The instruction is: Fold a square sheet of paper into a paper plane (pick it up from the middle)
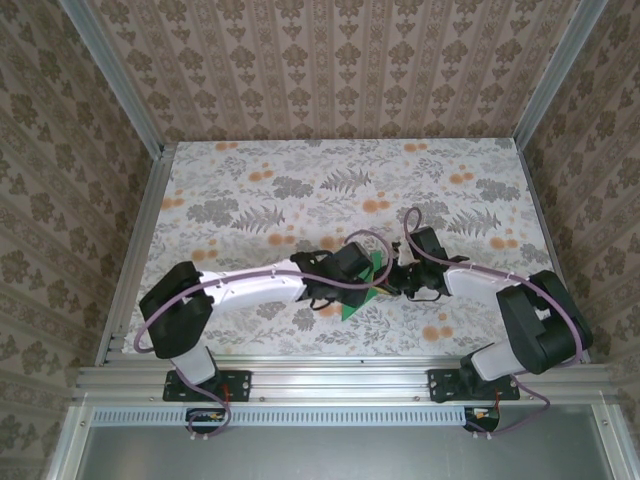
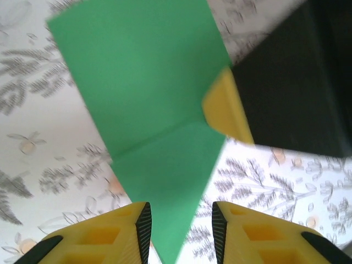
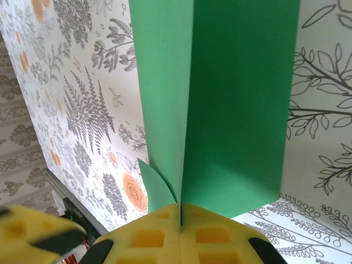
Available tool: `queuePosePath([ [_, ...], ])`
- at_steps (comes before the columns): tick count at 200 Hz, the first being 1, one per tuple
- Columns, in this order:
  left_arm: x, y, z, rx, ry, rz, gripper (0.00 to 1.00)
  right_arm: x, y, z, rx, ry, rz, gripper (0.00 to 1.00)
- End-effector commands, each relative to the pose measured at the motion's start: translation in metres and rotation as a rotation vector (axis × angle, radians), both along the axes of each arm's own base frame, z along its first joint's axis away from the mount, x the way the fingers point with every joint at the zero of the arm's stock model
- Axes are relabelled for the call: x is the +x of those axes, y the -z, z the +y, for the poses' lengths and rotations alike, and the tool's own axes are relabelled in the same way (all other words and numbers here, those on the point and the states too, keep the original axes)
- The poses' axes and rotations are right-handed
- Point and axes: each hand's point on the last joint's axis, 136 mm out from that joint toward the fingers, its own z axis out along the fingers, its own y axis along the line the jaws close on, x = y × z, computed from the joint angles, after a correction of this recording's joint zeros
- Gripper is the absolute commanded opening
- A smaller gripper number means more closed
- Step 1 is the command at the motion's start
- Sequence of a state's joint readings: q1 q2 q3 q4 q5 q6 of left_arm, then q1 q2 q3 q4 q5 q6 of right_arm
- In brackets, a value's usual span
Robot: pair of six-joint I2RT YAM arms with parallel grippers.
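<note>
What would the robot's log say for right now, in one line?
left gripper: open around green paper tip | right gripper: shut on green paper | fold: crease visible

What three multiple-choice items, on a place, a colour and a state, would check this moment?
1. Where is the square sheet of paper?
A. between the left gripper and the right gripper
B. far left corner
C. far right corner

2. What colour is it?
A. red
B. green
C. white

3. How does the right gripper stand?
A. open, holding nothing
B. shut on the sheet
C. shut on nothing

Key:
1 A: the top view shows it between the two wrists.
2 B: both wrist views show plain green.
3 B: the right wrist view shows its fingers pressed together with the sheet's fold pinched between them.
</note>
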State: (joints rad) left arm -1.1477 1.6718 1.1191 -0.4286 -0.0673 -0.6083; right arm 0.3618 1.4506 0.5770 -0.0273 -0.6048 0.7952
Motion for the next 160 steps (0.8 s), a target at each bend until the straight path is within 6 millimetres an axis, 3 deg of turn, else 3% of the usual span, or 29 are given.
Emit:
queuePosePath([
  [1, -0.006, 0.012, 0.011, 0.094, 0.003, -0.042, 0.38, 0.0, -0.001, -0.002, -0.016, 0.045, 0.021, 0.06],
  [69, -0.015, 0.04, 0.003, 0.209, 0.004, -0.066, 0.39, -0.001, 0.001, -0.002, -0.025, 0.06, 0.042, 0.07],
  [111, -0.011, 0.044, 0.002, 0.215, -0.031, -0.096, 0.42, -0.002, 0.001, -0.001, -0.022, 0.059, 0.046, 0.07],
  [160, -0.008, 0.047, 0.003, 0.24, -0.039, -0.114, 0.32, -0.002, -0.001, -0.001, -0.022, 0.058, 0.045, 0.07],
])
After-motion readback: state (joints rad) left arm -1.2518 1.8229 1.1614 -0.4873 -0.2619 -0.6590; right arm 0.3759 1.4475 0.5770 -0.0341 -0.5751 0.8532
